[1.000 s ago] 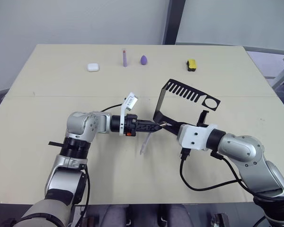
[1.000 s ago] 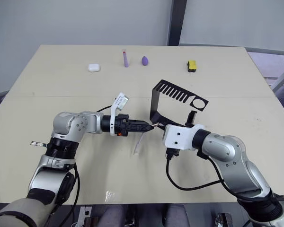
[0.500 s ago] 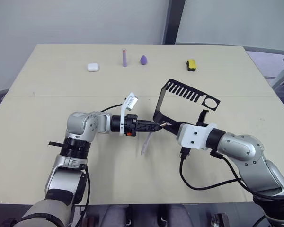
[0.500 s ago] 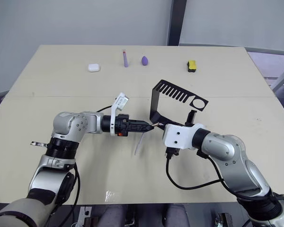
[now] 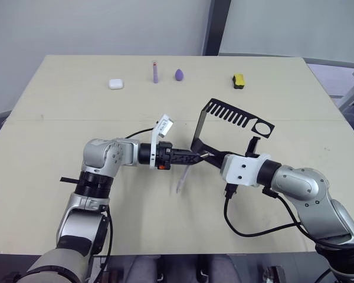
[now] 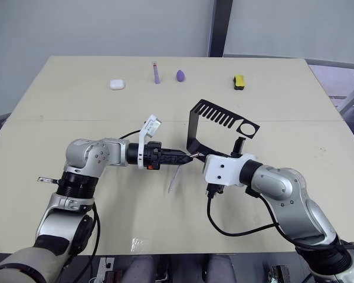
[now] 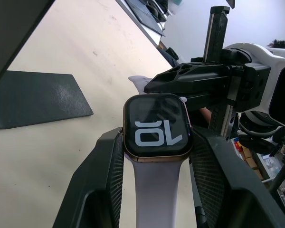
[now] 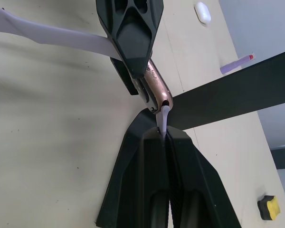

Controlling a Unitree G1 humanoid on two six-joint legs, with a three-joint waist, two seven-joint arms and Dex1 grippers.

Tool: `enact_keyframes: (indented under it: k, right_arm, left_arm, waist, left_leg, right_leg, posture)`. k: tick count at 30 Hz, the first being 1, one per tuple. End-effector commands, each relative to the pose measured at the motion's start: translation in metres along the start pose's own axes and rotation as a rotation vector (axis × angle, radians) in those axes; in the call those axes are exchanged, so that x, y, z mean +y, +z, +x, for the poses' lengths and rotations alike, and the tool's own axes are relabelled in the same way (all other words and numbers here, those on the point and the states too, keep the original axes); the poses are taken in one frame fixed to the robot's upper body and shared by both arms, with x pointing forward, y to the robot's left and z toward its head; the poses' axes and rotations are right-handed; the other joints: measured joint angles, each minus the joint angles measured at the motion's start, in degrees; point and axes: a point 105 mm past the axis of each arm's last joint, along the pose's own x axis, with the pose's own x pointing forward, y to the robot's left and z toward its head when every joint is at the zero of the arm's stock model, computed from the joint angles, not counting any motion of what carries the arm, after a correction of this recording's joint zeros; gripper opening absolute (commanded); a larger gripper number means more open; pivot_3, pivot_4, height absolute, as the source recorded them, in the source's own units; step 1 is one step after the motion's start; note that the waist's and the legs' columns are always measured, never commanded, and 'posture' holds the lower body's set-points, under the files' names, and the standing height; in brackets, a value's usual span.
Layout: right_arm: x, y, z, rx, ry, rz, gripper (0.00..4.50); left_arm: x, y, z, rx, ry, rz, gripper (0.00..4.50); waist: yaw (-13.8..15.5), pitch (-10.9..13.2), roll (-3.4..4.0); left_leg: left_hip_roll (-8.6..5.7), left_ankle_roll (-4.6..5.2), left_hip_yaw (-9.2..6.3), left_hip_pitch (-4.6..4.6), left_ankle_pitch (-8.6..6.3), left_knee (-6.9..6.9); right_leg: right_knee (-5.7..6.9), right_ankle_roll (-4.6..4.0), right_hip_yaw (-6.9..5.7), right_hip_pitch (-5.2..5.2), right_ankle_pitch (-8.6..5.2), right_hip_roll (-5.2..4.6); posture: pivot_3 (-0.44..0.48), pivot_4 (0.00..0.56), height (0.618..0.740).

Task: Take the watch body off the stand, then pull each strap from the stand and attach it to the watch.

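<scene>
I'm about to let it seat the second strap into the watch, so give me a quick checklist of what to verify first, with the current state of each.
1. Watch body clamped in the left pincer: ok, a finger on either side of the case.
2. First strap attached to the case: ok, it hangs from one end of it.
3. Second strap held in the right pincer: ok, fingers closed on it.
4. Strap tip lined up with the case's free slot: ok, the tip meets the case end.
5. Strap fully seated: cannot tell.
6. Stand out of the way: ok, it stands just behind the pincers, with no straps on it.
</scene>
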Motion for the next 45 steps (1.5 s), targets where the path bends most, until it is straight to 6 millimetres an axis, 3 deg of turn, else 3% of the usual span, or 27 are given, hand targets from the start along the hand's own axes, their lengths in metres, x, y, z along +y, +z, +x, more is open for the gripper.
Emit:
enact_keyframes:
  k: [1,45]
  right_arm:
    - [-0.003,0.0131,-0.0009,-0.052,-0.01,-0.033,0.0]
    - [-0.0029,0.0107,-0.0012,-0.042,-0.013,-0.026,0.0]
  left_arm:
    - [-0.0223,0.0054,0.014,0.006,-0.114,0.048,1.57]
    - [-0.0225,0.0086,0.0189,0.005,-0.122,0.055,1.57]
  waist:
    - [0.0,0.0,0.0]
    - [0.0,0.0,0.0]
  left_leg:
    - [0.0,0.0,0.0,0.0,0.0,0.0]
    - [0.0,0.0,0.0,0.0,0.0,0.0]
  right_leg:
    - [0.0,0.0,0.0,0.0,0.0,0.0]
    - [0.0,0.0,0.0,0.0,0.0,0.0]
  posture:
    - [0.0,0.15,0.74]
    - [0.0,0.15,0.74]
